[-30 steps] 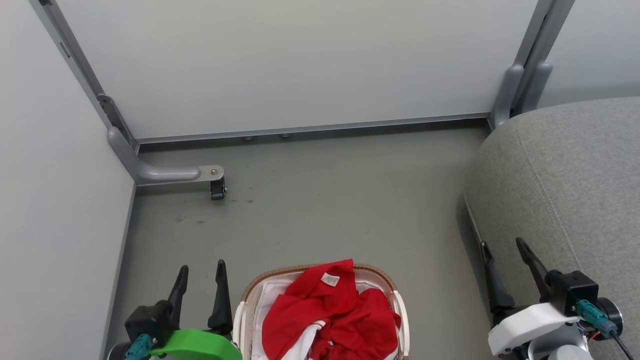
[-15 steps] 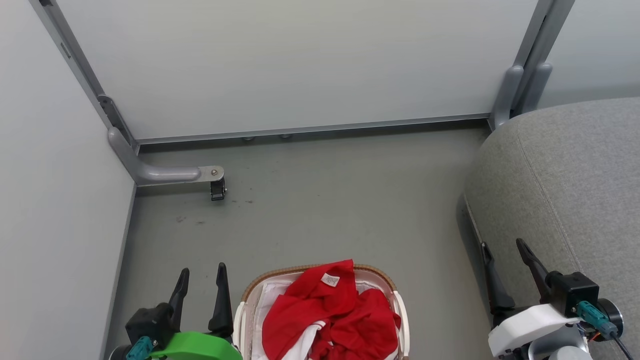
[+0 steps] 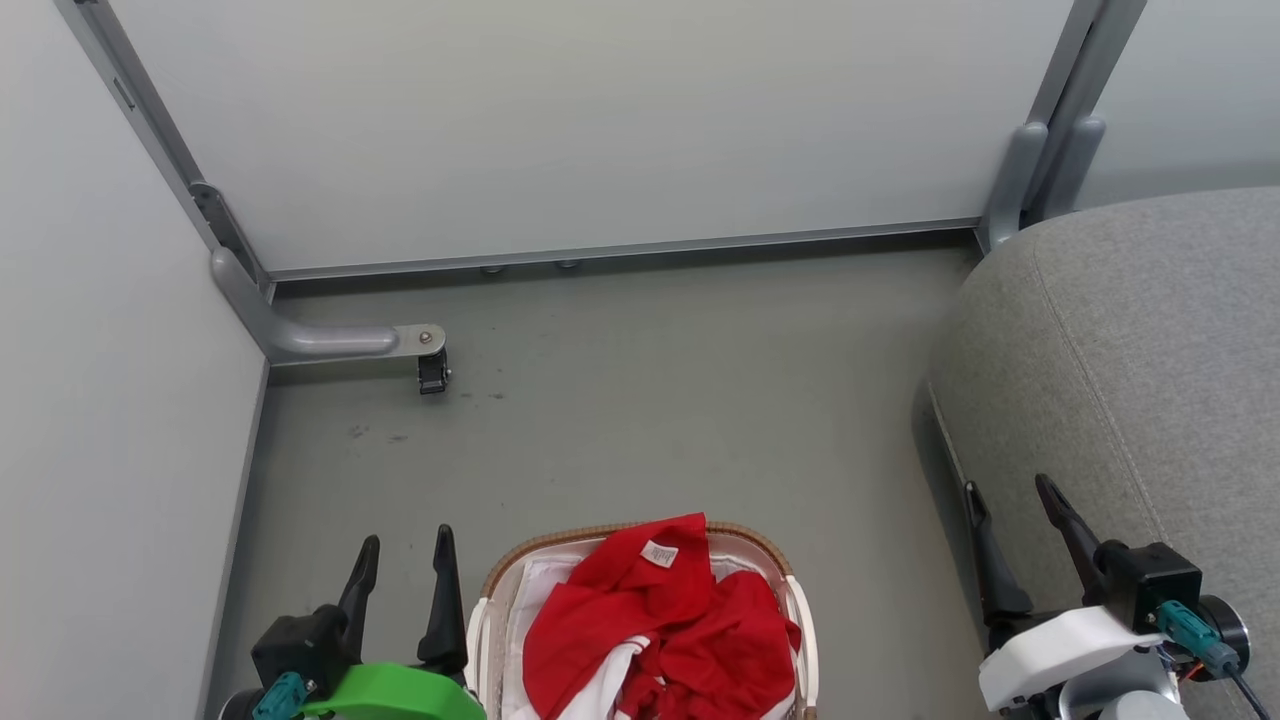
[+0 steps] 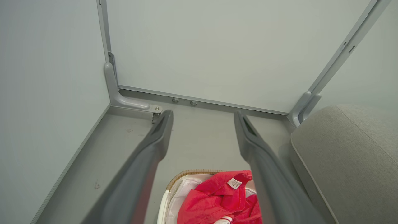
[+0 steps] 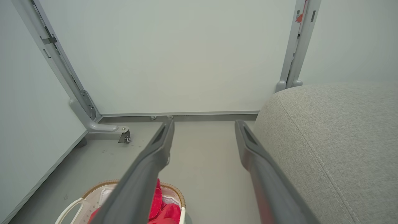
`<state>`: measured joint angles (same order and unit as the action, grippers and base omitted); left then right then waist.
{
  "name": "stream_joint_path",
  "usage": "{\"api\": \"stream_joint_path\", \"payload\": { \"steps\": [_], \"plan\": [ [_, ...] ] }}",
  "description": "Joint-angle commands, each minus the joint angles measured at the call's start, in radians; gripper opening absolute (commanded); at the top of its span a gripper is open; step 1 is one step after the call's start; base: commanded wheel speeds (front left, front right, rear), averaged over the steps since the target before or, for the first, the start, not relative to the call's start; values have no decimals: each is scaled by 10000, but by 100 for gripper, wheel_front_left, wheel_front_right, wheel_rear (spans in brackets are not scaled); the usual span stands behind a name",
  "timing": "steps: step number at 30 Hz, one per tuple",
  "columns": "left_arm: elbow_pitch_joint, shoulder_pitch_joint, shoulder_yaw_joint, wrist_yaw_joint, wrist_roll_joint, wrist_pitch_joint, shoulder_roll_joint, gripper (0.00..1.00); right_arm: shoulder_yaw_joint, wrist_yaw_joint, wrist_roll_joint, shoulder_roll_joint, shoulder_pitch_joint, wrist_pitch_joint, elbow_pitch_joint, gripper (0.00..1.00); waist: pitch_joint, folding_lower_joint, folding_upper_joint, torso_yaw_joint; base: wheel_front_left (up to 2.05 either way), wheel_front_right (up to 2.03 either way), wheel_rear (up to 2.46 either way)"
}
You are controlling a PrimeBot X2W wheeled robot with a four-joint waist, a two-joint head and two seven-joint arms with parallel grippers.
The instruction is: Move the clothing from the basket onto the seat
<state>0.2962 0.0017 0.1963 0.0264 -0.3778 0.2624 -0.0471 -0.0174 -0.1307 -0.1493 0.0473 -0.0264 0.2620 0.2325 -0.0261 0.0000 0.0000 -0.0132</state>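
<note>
There is one oval white plastic basket [image 3: 545, 545] with a brown woven rim, one heap of bright red fabric clothing [image 3: 650, 620], one large grey upholstered seat [image 3: 1150, 350] and one small black caster [image 3: 433, 373].

White label [image 3: 659, 553] on the clothing [image 3: 700, 640] — print illegible

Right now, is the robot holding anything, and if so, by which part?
Nothing is held. The left end effector and the right end effector both stand open and empty; the clothing lies untouched in the basket.
</note>
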Motion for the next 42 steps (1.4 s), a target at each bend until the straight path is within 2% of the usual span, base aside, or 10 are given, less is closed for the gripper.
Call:
{"api": "stream_joint_path", "payload": {
  "steps": [1, 9, 17, 24, 32, 36, 42],
  "plan": [
    [-33, -16, 27, 6, -1, 38, -59, 100, -36, -1, 26, 57, -2, 46, -68, 100, -87, 0, 0, 2, 0, 0, 0],
    [268, -805, 401, 236, 15, 32, -58, 100, -46, -1, 165, 55, -448, 35, -399, 100, -990, 0, 0, 141, 0, 0, 0],
    [1513, -2533, 1299, 446, 495, 23, -56, 100, -105, -1, 184, 52, -1416, 35, -687, 100, -2811, 0, 0, 566, 0, 0, 0],
    [3672, -4047, 2038, 602, 994, 23, -59, 100, -101, 1, 9, 48, -2402, 35, -840, 100, -4570, 0, 0, 1036, 0, 0, 0],
    [6265, -5326, 2920, 866, 1350, 24, -58, 100, -97, 1, -216, 43, -3089, 35, -973, 100, -6015, 0, 0, 1497, 0, 0, 0],
    [7008, -5900, 3400, 938, 1554, 24, -65, 100, -27, 1, -334, 43, -3371, 35, -1070, 100, -6602, 0, 0, 1663, 0, 0, 0],
    [7703, -6606, 3610, 958, 1768, 24, -136, 100, 131, 1, -630, 42, -3705, 35, -1222, 100, -7372, 0, 0, 1934, 0, 0, 0]
  ]
}}
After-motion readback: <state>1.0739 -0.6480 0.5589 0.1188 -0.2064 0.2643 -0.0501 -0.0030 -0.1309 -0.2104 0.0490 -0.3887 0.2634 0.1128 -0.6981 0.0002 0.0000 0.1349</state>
